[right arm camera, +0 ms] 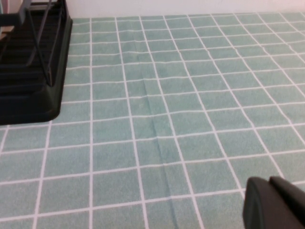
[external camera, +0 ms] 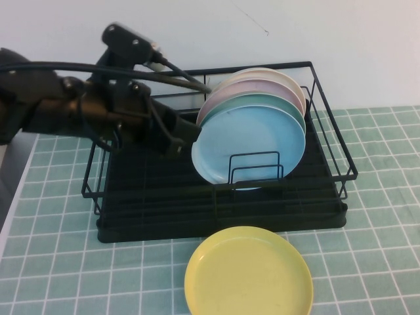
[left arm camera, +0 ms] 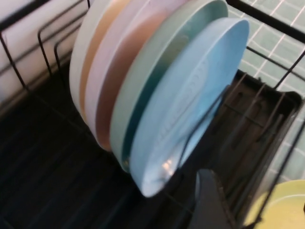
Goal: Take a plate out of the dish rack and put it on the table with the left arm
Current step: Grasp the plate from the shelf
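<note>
The sky-blue plate stands upright at the front of a row of plates in the black wire dish rack. It also shows in the left wrist view. My left gripper is inside the rack at the plate's left edge, open; one dark finger shows just beside the plate's lower rim. The plate rests in its divider slot. My right gripper is shut and empty, low over the green tiled table, out of the high view.
Behind the blue plate stand a mint-green plate, a pink plate and a cream plate. A yellow plate lies flat on the table in front of the rack. Bare tiles lie to the right.
</note>
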{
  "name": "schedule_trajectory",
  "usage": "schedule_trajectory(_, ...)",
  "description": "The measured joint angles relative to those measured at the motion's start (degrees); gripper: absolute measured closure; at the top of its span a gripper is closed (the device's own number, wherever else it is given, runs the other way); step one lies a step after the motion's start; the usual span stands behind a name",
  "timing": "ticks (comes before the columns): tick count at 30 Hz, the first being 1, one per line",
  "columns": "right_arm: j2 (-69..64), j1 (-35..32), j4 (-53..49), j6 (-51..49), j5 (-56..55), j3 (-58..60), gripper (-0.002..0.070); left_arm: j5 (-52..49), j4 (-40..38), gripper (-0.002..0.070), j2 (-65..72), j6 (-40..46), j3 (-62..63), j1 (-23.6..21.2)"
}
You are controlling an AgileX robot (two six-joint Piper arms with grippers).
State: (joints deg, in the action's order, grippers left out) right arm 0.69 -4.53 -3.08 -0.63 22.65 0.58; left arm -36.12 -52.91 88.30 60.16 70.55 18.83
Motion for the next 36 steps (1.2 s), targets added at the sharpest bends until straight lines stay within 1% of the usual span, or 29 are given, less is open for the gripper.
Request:
schedule_trajectory(6, 0.00, 0.00, 0.00, 0.00, 0.00, 0.00, 0.0678, 0.09, 0.00, 0.0290, 5.43, 7.95, 3.97, 0.00)
schedule_trajectory(14, 0.00, 0.00, 0.00, 0.00, 0.00, 0.00, 0.0678, 3.26, -1.15, 0.0284, 10.31, 10.61, 6.19, 0.00)
schedule_trajectory(20, 0.00, 0.00, 0.00, 0.00, 0.00, 0.00, 0.0678, 5.59, -4.27, 0.0281, 12.69, 13.62, 6.45, 0.00)
schedule_trajectory(29, 0.00, 0.00, 0.00, 0.00, 0.00, 0.00, 0.0678, 6.76, -11.10, 0.0281, 16.30, 17.42, 6.49, 0.00)
schedule_trajectory(32, 0.00, 0.00, 0.00, 0.00, 0.00, 0.00, 0.0678, 7.15, -14.45, 0.0281, 17.33, 18.94, 6.49, 0.00)
schedule_trajectory(36, 0.00, 0.00, 0.00, 0.00, 0.00, 0.00, 0.0678, 7.37, -20.78, 0.0281, 18.89, 22.30, 6.49, 0.00)
